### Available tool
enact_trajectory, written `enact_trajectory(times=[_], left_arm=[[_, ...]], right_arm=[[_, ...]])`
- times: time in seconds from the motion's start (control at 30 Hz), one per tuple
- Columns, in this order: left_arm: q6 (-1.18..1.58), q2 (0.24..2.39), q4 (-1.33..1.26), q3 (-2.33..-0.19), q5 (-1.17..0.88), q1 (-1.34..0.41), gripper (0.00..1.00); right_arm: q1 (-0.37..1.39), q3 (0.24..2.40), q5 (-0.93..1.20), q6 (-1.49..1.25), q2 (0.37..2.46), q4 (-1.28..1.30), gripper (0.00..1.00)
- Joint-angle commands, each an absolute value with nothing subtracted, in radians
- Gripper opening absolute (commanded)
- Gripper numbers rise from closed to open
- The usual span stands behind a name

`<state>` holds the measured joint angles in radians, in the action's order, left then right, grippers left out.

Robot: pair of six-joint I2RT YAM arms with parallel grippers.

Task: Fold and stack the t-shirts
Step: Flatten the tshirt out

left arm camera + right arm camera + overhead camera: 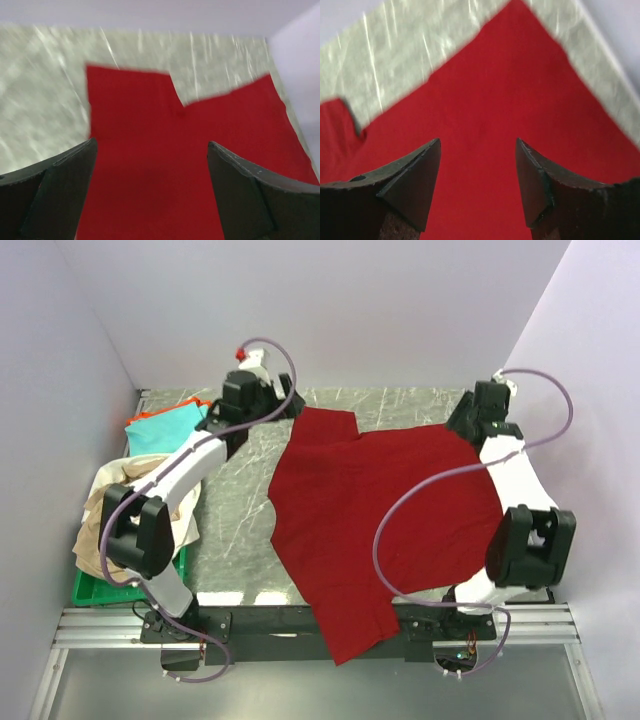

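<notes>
A large dark red t-shirt (380, 520) lies spread flat on the table, one sleeve hanging over the near edge. My left gripper (283, 410) is open and empty at the shirt's far left sleeve; in the left wrist view (151, 144) the red cloth (145, 100) fills the gap between the jaws. My right gripper (462, 423) is open and empty at the far right corner, just above the red cloth (485, 85) in the right wrist view (478, 141). A teal shirt (160, 428) with an orange one (188, 405) under it, and beige and white shirts (105, 510), are piled at the left.
A green plastic tray (95, 590) holds the pile at the left edge. The marbled table top (235, 510) shows between the pile and the red shirt. Pale walls close in the left, back and right sides.
</notes>
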<state>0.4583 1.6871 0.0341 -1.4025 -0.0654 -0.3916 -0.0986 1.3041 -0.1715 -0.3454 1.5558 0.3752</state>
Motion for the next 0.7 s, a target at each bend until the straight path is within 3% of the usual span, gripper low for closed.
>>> enact_trajectory(times=[0.0, 0.23, 0.67], left_arm=[[0.56, 1.692, 0.05, -1.316, -0.072, -0.471, 0.96], [0.644, 1.721, -0.024, -1.178, -0.164, -0.538, 0.95], [0.66, 1.841, 0.029, -1.127, -0.152, -0.531, 0.96]], right_arm=[[-0.097, 1.198, -0.1, -0.382, 1.454, 0.357, 0.68], [-0.095, 0.939, -0.003, -0.425, 1.316, 0.284, 0.68], [-0.069, 0.802, 0.107, -0.462, 1.396, 0.184, 0.65]])
